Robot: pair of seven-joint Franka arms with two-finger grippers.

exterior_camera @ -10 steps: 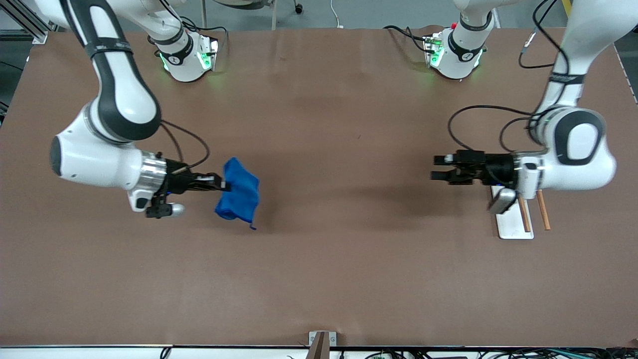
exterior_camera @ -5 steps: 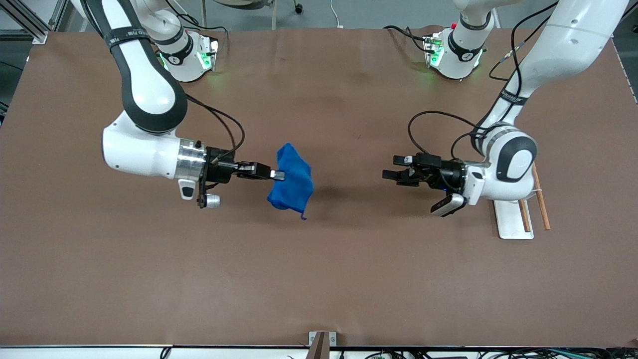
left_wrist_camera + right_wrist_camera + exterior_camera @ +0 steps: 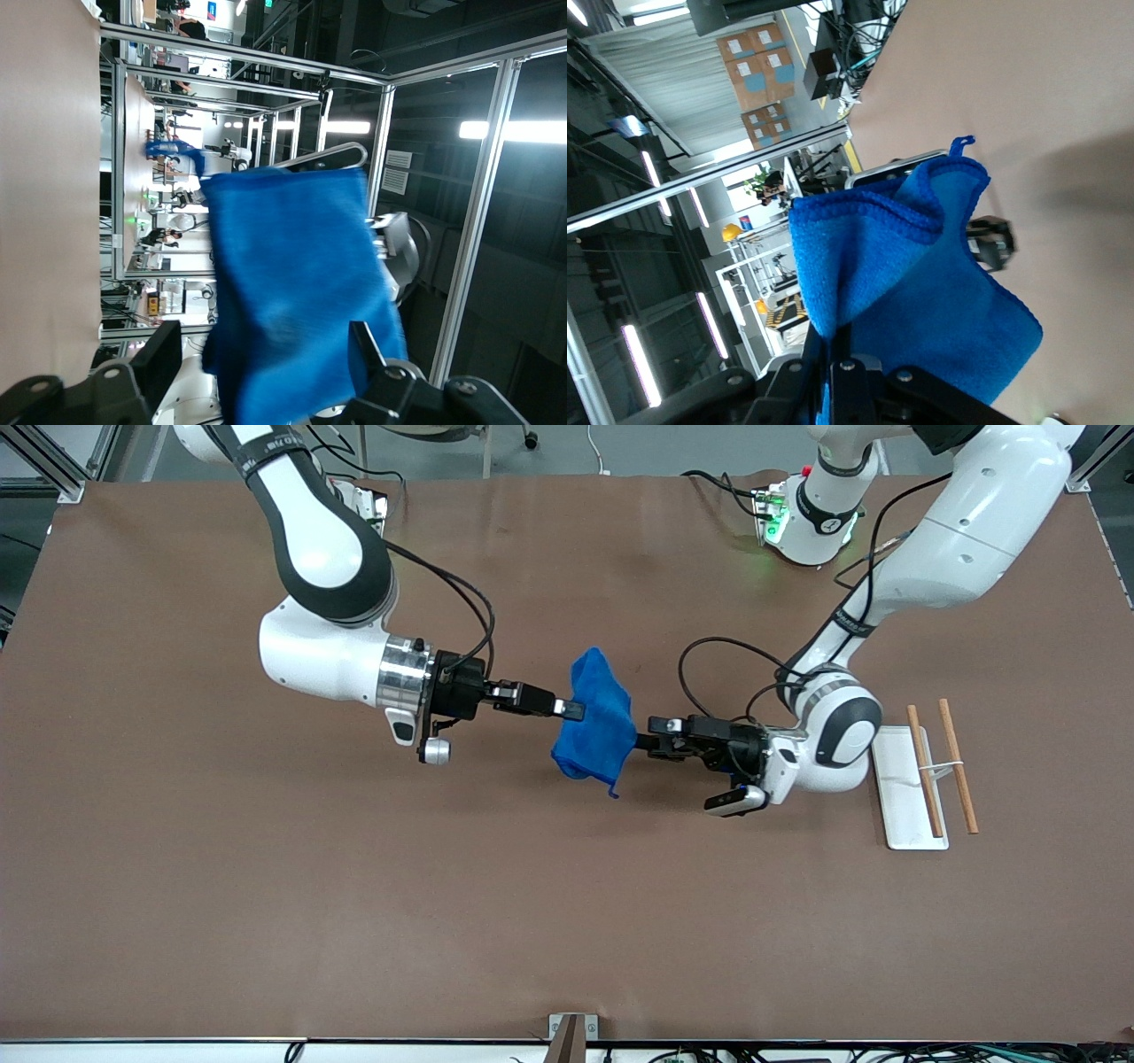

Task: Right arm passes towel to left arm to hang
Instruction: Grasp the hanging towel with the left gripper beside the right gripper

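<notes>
The bright blue towel (image 3: 595, 722) hangs bunched in the air over the middle of the table. My right gripper (image 3: 574, 710) is shut on its upper edge; in the right wrist view the gripper (image 3: 837, 347) pinches a fold of the towel (image 3: 921, 283). My left gripper (image 3: 649, 740) is open, level with the towel and reaching into its edge toward the left arm's end. In the left wrist view the towel (image 3: 292, 283) hangs between the left gripper's (image 3: 266, 359) spread fingers (image 3: 161, 352), with a gap on one side.
A white flat base (image 3: 905, 788) with two wooden rods (image 3: 957, 766) across it lies toward the left arm's end of the table. A small metal bracket (image 3: 571, 1027) sits at the table edge nearest the front camera.
Both arms have moved toward each other over the table's middle. The right gripper carried the towel toward the left arm's end, and the open left gripper now has the towel between its fingers.
</notes>
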